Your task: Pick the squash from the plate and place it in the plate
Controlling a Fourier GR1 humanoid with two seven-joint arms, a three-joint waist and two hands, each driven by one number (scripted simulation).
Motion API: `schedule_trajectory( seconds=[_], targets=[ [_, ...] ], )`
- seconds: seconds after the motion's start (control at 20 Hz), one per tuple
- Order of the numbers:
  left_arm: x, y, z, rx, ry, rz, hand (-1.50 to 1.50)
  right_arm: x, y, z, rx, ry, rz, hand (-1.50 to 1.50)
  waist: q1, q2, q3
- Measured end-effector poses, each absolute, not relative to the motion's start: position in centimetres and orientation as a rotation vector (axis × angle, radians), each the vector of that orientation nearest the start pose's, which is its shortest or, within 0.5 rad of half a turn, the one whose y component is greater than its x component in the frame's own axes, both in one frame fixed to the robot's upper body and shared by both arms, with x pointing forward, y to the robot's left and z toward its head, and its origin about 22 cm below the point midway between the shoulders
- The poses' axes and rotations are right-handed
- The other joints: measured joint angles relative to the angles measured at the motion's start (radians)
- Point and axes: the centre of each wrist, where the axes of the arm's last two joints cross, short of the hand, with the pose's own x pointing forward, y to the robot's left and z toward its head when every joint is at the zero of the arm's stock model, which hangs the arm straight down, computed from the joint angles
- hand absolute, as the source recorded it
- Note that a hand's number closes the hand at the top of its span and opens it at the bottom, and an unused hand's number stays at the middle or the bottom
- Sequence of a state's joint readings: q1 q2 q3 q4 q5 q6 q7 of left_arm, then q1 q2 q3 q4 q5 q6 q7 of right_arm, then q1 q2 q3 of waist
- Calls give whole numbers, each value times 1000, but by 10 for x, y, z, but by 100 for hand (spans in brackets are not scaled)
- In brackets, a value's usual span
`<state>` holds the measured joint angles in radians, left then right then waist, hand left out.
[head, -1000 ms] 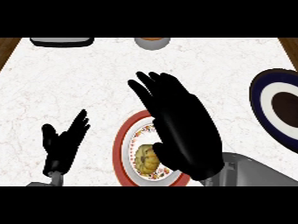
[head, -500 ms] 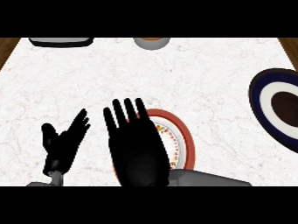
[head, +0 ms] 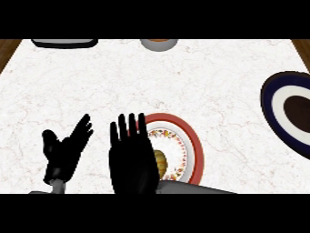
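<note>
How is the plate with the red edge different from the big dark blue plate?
The red-rimmed plate has a patterned white middle, while the dark blue plate has a white ring around a dark brown centre. The red-rimmed plate holds the squash and is partly covered by the right hand; the dark blue plate holds nothing and is cut off by the view's right edge. Both are round and lie on the white counter.

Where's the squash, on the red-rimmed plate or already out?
On the plate. The squash lies on the red-rimmed plate, partly hidden by the open right hand, whose fingers are straight, not curled round it.
</note>
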<state>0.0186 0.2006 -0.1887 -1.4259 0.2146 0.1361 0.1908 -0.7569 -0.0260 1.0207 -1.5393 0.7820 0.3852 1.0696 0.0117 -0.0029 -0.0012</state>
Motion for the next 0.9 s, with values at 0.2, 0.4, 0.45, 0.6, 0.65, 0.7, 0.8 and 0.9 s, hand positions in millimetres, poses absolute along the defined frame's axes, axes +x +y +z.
schedule_trajectory(
  seconds=[0.2,0.4,0.45,0.6,0.65,0.7,0.8,0.9],
  targets=[
    [237,243,-30,5,-1186,-16,0,202,28,87,-975,-1184,1678,-150,-2,0,0],
    [235,240,-35,0,-1188,-13,0,201,28,70,-954,-1117,1697,-150,2,2,0],
    [237,240,-34,2,-1190,-14,0,200,27,68,-947,-1109,1697,-150,2,2,0],
    [234,243,-34,-1,-1183,-13,0,193,27,63,-935,-1107,1697,-150,3,2,1],
    [232,243,-34,-3,-1181,-19,0,192,28,59,-938,-1099,1703,-150,5,1,1],
    [232,240,-35,-3,-1182,-16,0,193,28,55,-947,-1096,1704,-150,4,2,1],
    [236,240,-34,-5,-1186,-17,0,189,28,50,-961,-1094,1714,-150,2,2,1],
    [237,240,-33,-4,-1185,-14,0,192,27,45,-988,-1079,1718,-150,0,1,1]
  ],
)
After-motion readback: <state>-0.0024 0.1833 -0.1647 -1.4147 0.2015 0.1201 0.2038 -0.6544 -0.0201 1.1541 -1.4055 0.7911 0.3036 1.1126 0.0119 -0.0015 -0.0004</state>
